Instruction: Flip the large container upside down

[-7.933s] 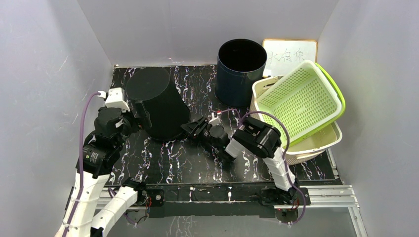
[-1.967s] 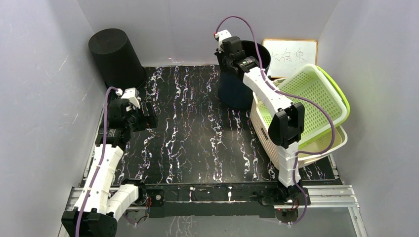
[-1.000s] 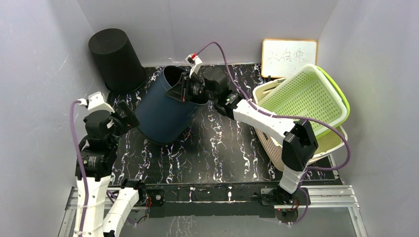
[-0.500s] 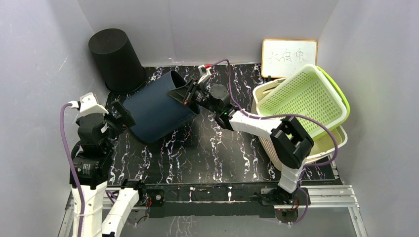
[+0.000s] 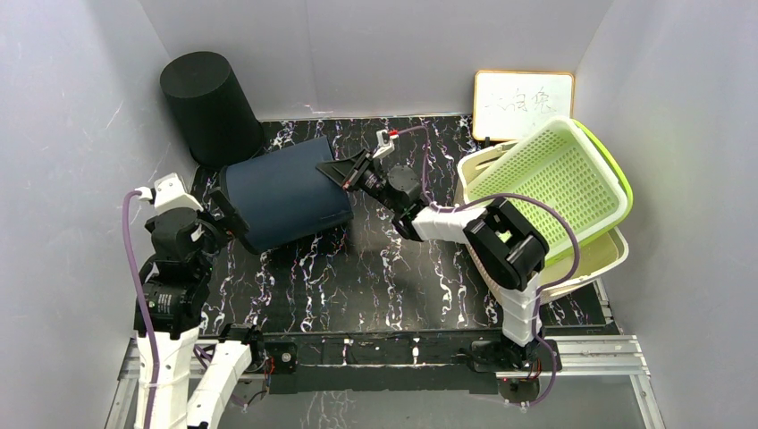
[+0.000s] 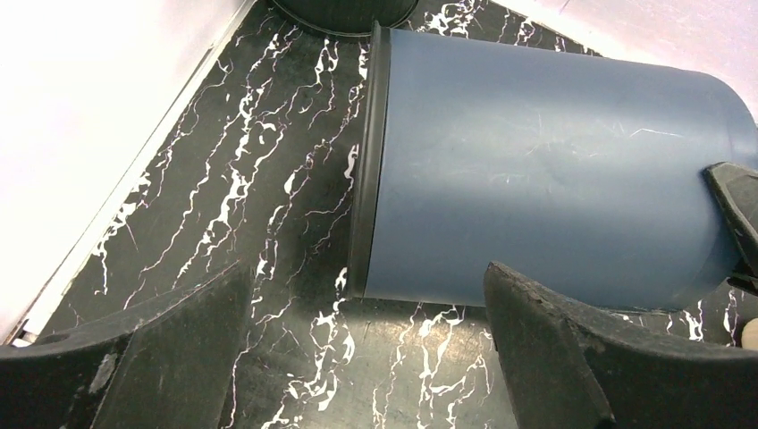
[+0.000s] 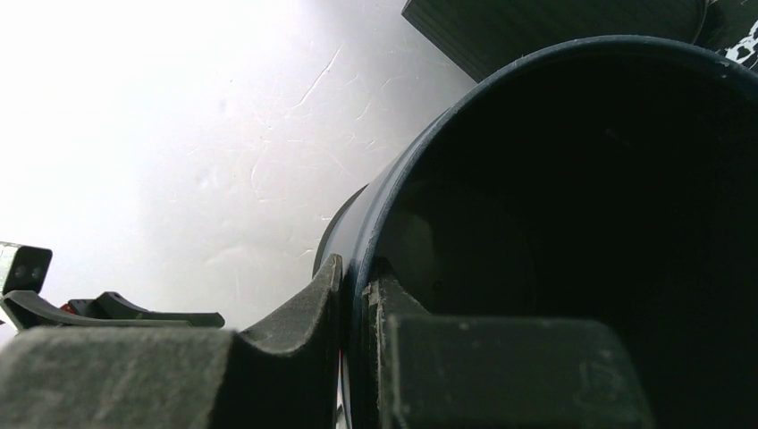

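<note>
OK, we see the large container (image 5: 282, 192), dark blue, lying on its side on the black marbled table (image 5: 384, 268), with its open mouth toward the right gripper (image 5: 341, 170) and its closed base toward the left gripper (image 5: 231, 219). The right gripper is clamped on the container's rim: in the right wrist view its fingers (image 7: 295, 326) sit one outside and one inside the wall, with the thin rim pinched between them and the dark inside of the container filling the view beyond. The left gripper is released, with its jaws spread wide and nothing between them. In the left wrist view the container's base ring lies just ahead of the fingertips, apart from them, and the blue wall runs away to the right of the hand. We cannot tell whether the mouth end is lifted off the table. Beyond the left gripper, in the far corner, a black bin (image 5: 210, 103) stands upside down, close to the container's base end. Behind the right arm's elbow a green basket (image 5: 545, 183) lies tilted in a cream basket (image 5: 585, 259), and a whiteboard (image 5: 523, 100) leans on the back wall beyond them.
</note>
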